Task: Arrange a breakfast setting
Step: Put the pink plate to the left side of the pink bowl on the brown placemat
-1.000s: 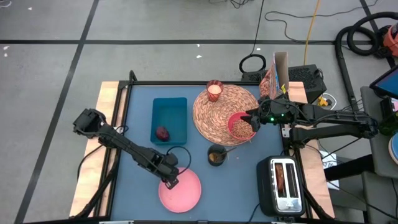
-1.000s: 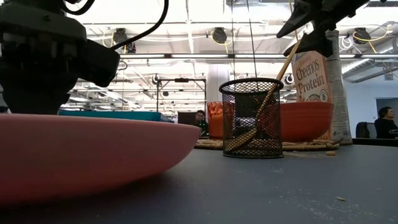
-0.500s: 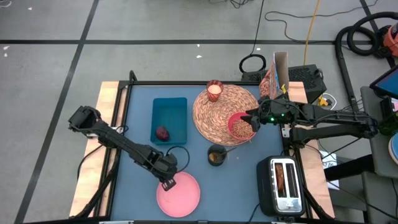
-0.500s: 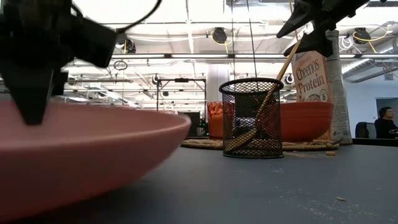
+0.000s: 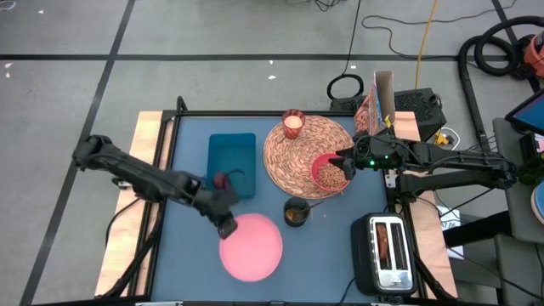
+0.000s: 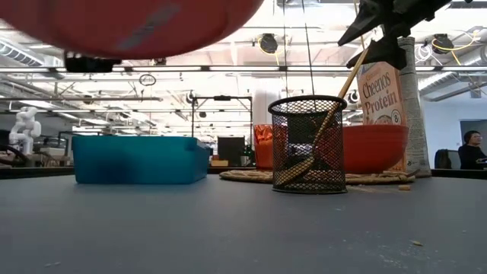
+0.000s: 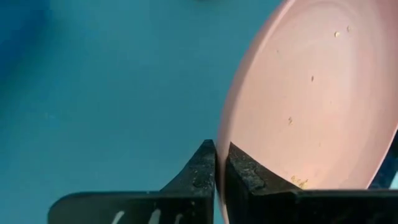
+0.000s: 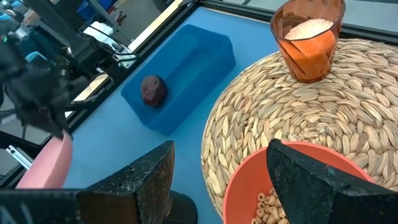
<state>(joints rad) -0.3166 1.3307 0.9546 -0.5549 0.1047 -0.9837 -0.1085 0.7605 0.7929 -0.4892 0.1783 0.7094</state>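
Since a second ago the pink plate (image 5: 252,246) has left the worktop (image 5: 331,255): the left gripper (image 5: 226,226), its fingers (image 7: 202,177) pinched together on the plate's rim, now holds it lifted and tilted, nearer the middle of the worktop than before, so that in the low view it passes overhead and the teal bin (image 6: 139,159) it used to hide stands in plain sight. The left arm has swung with it, and its elbow now reaches out past the worktop's left edge. The right gripper (image 5: 342,161) has not moved; it hangs over the red bowl (image 5: 329,173) of cereal rings with its fingers apart and nothing between them. The bowl sits on the edge of the straw placemat (image 5: 306,153), the candle glass (image 5: 293,124) on the mat's far side, the cereal box (image 5: 377,104) upright just beyond it. The dark-red fruit (image 8: 153,89) lies in the bin. A mesh cup (image 5: 297,212) holding a wooden spoon stands near the mat, a toaster (image 5: 385,248) at the right front corner. The worktop is blue with wooden side strips; around it lie grey floor tiles and cables, and a person (image 6: 472,149) sits far off at the right of the low view
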